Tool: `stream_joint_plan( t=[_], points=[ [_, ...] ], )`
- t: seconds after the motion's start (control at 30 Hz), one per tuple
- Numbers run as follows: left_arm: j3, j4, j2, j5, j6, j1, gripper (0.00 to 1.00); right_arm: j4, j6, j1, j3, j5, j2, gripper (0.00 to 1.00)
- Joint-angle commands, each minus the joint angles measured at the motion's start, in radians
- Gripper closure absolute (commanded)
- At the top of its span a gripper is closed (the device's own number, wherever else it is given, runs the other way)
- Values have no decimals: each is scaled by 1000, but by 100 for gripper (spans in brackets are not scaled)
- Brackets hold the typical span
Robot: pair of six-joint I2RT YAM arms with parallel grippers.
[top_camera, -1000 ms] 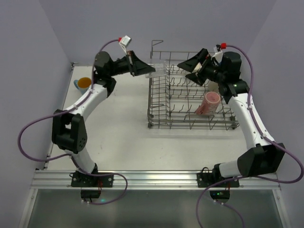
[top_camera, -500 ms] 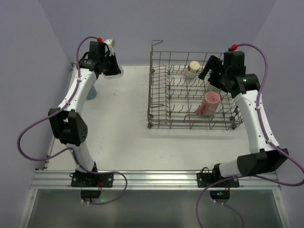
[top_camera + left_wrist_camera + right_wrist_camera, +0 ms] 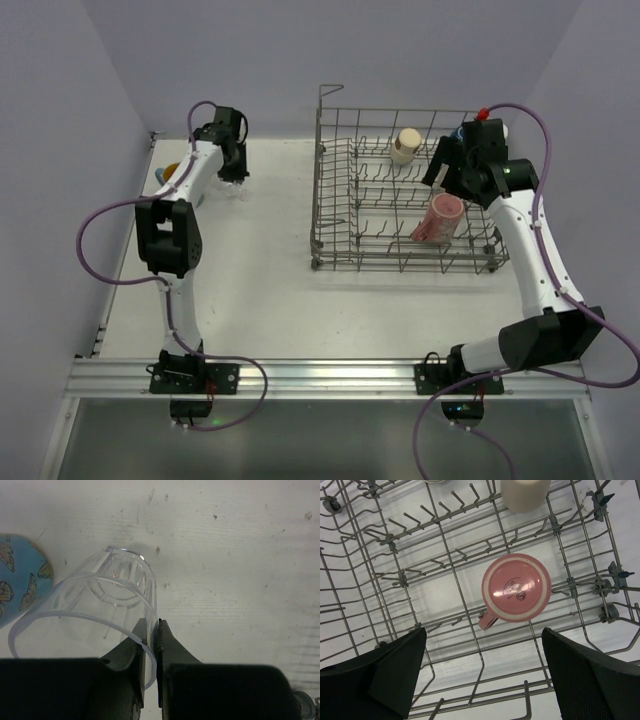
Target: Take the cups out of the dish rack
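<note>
Setting the clear glass [image 3: 100,600] down, far left on the worktop [image 3: 240,555].
Pinching its rim with the left end effector [image 3: 151,630], just beside the blue mug [image 3: 20,575]; holding the right end effector [image 3: 484,635] spread over the pink cup [image 3: 516,587] in the dish rack [image 3: 400,255]. Could topple onto the mug if released tilted.

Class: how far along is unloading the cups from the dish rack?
Done: the blue mug sits on the table, outside the dish rack. In hand: the left end effector grips the clear glass beside that mug. Left: the pink cup and at least one beige cup sit in the rack; the right end effector hangs open above the pink one.
</note>
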Motion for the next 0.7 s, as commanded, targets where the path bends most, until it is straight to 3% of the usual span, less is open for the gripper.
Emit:
stream_joint_plan(
  t=[0.0,0.67],
  points=[
    [111,-10,49,-29,22,18,100,9,-28,-2,-14,22,-4,1],
    [105,-58,138,-56,36,34,100,-17,-18,-14,-100,98,28,1]
  ],
)
